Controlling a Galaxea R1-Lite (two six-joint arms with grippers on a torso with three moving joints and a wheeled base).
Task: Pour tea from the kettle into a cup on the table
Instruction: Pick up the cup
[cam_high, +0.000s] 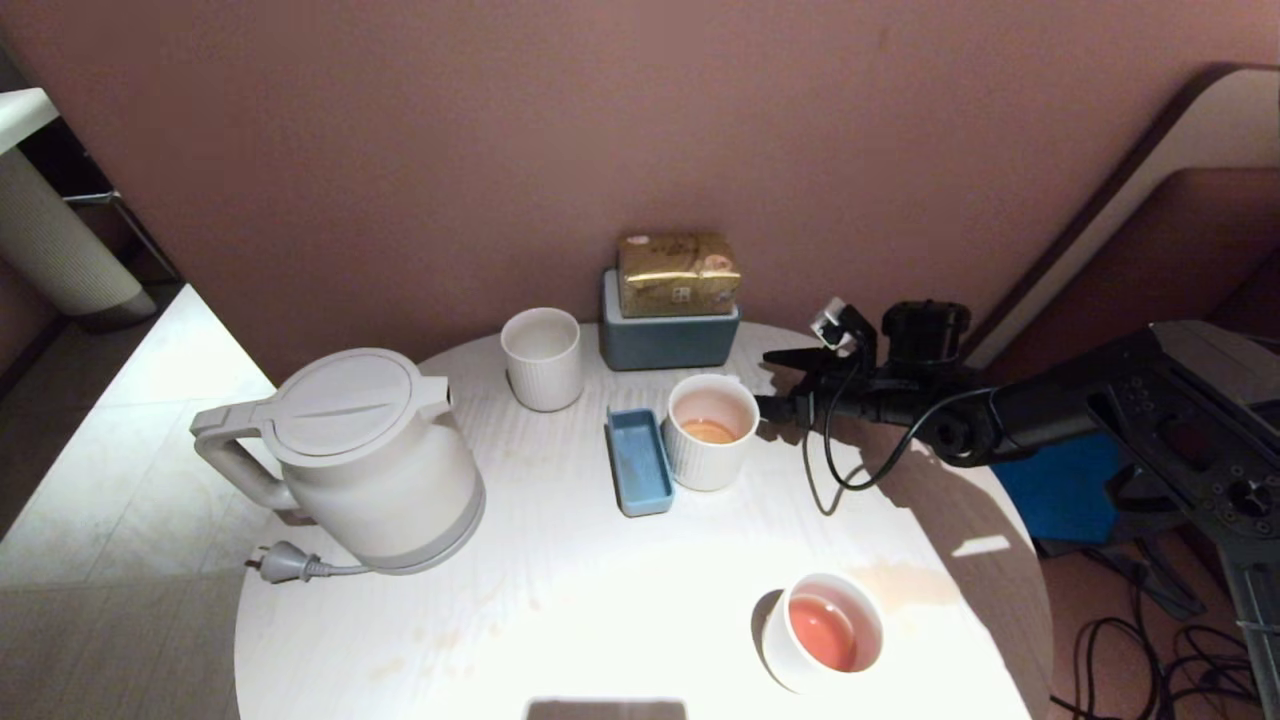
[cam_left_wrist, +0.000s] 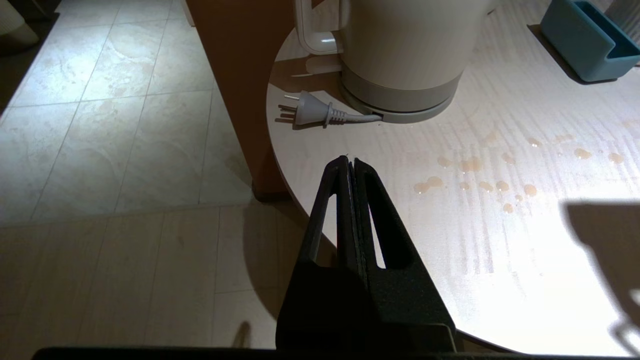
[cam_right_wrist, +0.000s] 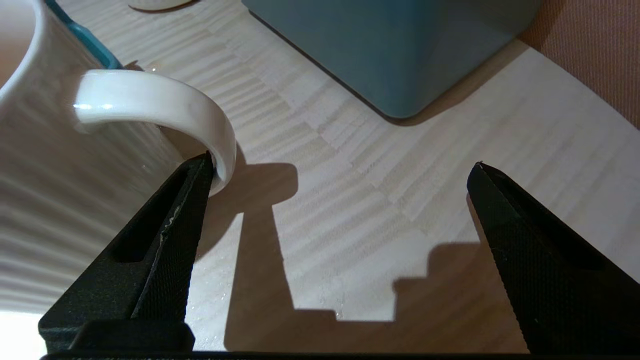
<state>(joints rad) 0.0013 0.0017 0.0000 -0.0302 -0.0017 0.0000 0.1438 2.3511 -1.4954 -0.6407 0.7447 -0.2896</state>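
Progress on the pour appears partial: the kettle (cam_high: 370, 460) stands upright on the surface (cam_high: 560, 600) with its lid seated, held by neither arm, while the cup (cam_high: 711, 430) already carries a shallow layer of tea (cam_high: 708, 432), so any further pour would require the kettle to be grasped first. Left jaws (cam_left_wrist: 350, 162) are pressed fully together and hold nothing; they sit at the near edge of the surface, with the kettle's grey base band and its loose plug (cam_left_wrist: 307, 110) just ahead of the tips and a scatter of pale drops off to one side. Beyond the kettle stand a ribbed handle-less tumbler (cam_high: 543, 357), a blue tray (cam_high: 638, 460) just beside the cup, and a blue box (cam_high: 668, 335) topped by a gold packet (cam_high: 679, 272). Right jaws (cam_right_wrist: 345, 170) stand wide apart and grip nothing; one finger (cam_right_wrist: 192, 190) has its tip at the lower end of the cup's loop handle, apparently touching it, and the other finger stands over bare surface, well apart from the cup. The cup is a squat white mug with faint vertical ribs, upright, its tea a thin translucent orange. A smooth white cup (cam_high: 822, 630) holding pinkish liquid stands near the front edge, well clear of both jaws.
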